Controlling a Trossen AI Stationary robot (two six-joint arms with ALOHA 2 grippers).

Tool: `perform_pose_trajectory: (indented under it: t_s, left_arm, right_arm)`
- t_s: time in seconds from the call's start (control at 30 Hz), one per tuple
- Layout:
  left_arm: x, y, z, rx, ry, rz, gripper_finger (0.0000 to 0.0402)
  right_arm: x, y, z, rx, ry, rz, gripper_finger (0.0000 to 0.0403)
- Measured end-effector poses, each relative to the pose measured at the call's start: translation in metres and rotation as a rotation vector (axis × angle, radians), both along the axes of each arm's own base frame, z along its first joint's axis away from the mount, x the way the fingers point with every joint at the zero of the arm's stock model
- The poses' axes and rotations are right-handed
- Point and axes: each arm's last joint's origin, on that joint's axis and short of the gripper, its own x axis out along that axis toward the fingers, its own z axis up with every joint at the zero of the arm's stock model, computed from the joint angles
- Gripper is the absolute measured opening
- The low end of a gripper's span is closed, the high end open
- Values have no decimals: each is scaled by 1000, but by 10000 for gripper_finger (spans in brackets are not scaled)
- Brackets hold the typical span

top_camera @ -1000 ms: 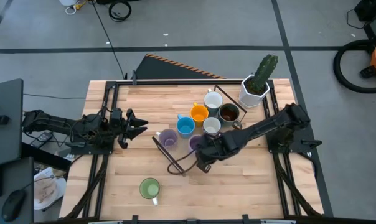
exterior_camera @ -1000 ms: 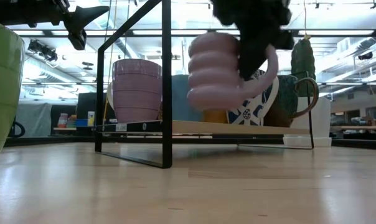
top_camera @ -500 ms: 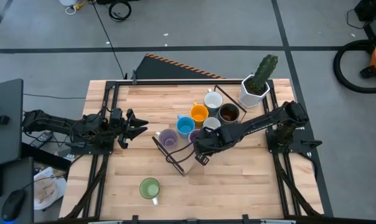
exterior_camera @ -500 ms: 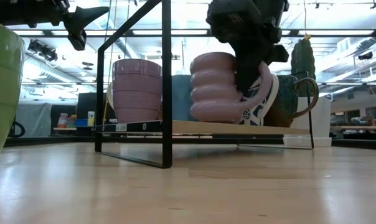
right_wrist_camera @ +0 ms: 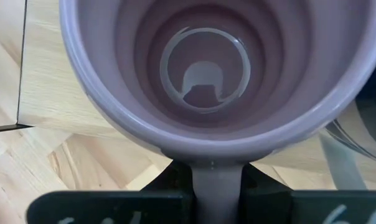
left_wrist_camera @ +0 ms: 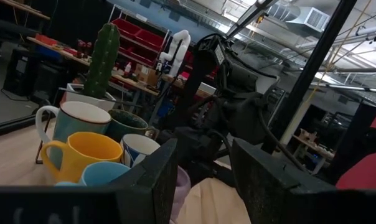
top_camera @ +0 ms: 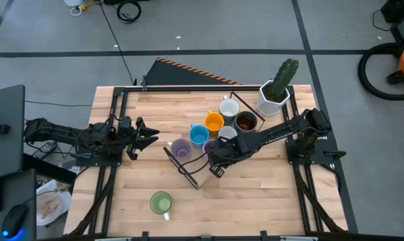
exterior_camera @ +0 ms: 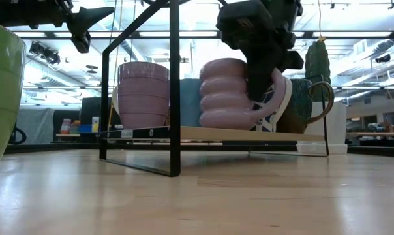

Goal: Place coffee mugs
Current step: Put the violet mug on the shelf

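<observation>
The right gripper (exterior_camera: 259, 49) has lowered the ribbed lilac mug (exterior_camera: 226, 94) from mid-air onto the rack (exterior_camera: 174, 88) at frame centre, fingers still clamped narrow on its handle. It looks seated, so release seems next. The left gripper (top_camera: 145, 135) waits open at left; the green mug (top_camera: 160, 203) remains unplaced.

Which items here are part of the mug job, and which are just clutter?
Job: purple mug gripped by its handle in the right hand; second purple mug; blue, orange, white, brown and green mugs; rack.
Clutter: cactus pot. Left hand waits open.
</observation>
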Motion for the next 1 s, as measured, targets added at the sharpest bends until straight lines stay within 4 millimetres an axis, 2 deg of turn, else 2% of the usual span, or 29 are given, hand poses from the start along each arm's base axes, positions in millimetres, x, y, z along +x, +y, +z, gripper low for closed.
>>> perform_pose_trajectory:
  t_s: [0.73, 1.0]
  left_arm:
    - [0, 0, 0, -1, 0, 0, 160]
    - [0, 0, 0, -1, 1, 0, 160]
  right_arm:
    - [-2, 6, 0, 9, -11, -58, 49]
    - [-1, 7, 0, 16, -14, -38, 94]
